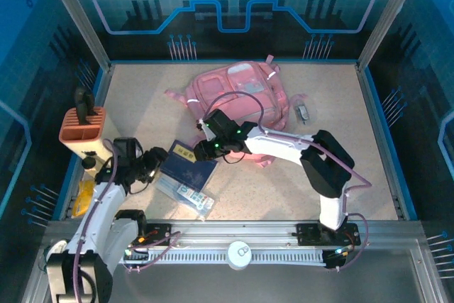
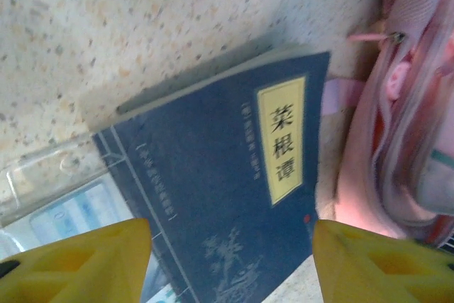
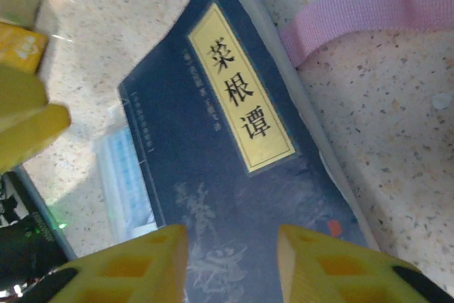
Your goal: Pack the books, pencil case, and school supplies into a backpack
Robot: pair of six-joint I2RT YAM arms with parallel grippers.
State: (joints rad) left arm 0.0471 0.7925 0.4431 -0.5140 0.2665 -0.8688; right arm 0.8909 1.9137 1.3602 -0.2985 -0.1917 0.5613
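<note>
Backpack (image 1: 241, 94): lies flat at the far middle of the table, just beyond both grippers. I cannot tell whether its main zip is open.
Navy book (image 1: 188, 166): flat, cover up, just short of the backpack, its near part resting on the pencil case (image 1: 188, 193).
Book axis: long axis on a diagonal, with the yellow title strip running along it. The titled end points to the far left.
Left gripper (image 2: 230, 246): jaws wide apart above the cover, clamping nothing.
Right gripper (image 3: 230, 246): jaws partly apart over the lower cover, holding nothing.
Step in hand, my judgement: taking up the navy book.
Method: I would not pinch a flat cover from above. I would take the edge propped up by the pencil case, close one gripper across the book's thickness, and steady the case with the other gripper.
</note>
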